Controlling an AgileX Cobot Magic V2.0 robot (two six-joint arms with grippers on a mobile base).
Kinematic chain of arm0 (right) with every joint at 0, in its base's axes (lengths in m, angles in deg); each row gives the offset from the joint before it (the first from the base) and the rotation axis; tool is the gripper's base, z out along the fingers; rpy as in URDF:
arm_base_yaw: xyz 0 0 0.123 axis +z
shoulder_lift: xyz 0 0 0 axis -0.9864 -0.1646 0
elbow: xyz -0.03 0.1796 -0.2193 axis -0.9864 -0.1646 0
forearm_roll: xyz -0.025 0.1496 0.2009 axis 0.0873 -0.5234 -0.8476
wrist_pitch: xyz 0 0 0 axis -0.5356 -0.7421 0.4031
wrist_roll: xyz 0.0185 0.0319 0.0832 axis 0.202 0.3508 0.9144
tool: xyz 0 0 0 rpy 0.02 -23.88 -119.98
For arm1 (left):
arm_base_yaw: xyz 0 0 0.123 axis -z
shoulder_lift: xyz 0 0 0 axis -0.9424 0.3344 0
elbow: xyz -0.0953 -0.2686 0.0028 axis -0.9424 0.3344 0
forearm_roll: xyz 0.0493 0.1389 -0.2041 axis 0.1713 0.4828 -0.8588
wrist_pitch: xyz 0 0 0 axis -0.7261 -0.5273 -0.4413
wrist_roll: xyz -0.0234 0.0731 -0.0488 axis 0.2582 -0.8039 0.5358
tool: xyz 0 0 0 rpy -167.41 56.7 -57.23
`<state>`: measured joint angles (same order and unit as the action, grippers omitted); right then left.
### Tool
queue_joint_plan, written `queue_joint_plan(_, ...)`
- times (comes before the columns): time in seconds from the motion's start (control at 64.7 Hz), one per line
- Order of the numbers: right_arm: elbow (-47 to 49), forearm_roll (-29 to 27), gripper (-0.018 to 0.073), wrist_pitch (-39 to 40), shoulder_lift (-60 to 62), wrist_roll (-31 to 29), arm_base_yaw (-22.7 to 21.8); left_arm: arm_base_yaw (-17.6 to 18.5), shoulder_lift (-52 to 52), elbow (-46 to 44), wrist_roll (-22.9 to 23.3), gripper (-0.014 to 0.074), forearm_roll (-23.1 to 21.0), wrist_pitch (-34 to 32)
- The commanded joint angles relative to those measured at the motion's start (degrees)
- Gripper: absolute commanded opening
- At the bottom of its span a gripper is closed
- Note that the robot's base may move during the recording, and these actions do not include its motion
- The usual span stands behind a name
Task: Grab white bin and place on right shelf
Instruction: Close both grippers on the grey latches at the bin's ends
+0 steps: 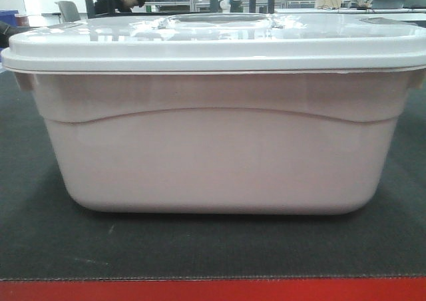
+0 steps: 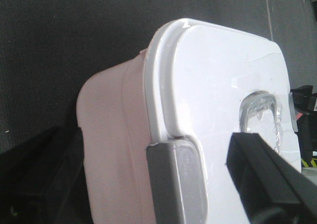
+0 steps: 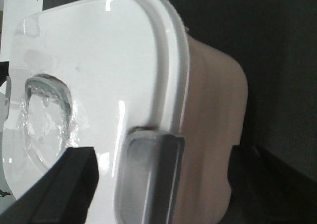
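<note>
The white bin (image 1: 206, 161) sits squarely on the dark surface (image 1: 40, 248), near its red front edge (image 1: 213, 291), with the glossy lid (image 1: 213, 44) on and both ends latched. The step in hand appears to be the grasp itself. The left gripper (image 2: 163, 154) is at one end of the bin with its jaws apart, one black finger (image 2: 267, 184) over the lid and a darker shape, probably the other finger, low beside the bin wall, so the grey latch (image 2: 176, 179) lies between them. The right gripper (image 3: 168, 157) mirrors this at the opposite end, its jaws likewise spread with a finger (image 3: 54, 189) above the lid and the matching latch (image 3: 148, 179) in the gap. Whether either upper finger already touches the lid cannot be told at these close, blurred angles. The right shelf shows in none of the views. By this reading nothing is lifted yet. The next move calls for both sets of jaws to close firmly on the rim at the latches. After that comes a level, matched lift by the two arms, since a bin this wide would tilt or slip if one side rose ahead of the other.
</note>
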<state>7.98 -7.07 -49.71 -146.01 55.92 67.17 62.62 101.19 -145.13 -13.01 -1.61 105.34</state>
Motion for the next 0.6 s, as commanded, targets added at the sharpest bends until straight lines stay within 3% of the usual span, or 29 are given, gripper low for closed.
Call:
queue_joint_plan(0.0,0.38,-4.62,0.0632,-6.90,2.09,-1.41,-0.32,0.27,-2.28,-1.71,-0.32,0.0490,-2.87,6.47)
queue_joint_plan(0.309,-0.16,-5.61,0.0632,-6.90,2.26,-1.43,0.38,2.56,-2.28,2.06,-0.98,0.0490,-1.45,6.47)
queue_joint_plan(0.588,-0.20,-5.68,0.0632,-6.80,2.26,-1.43,3.81,2.63,-2.28,3.73,-1.84,0.0490,-4.12,6.47)
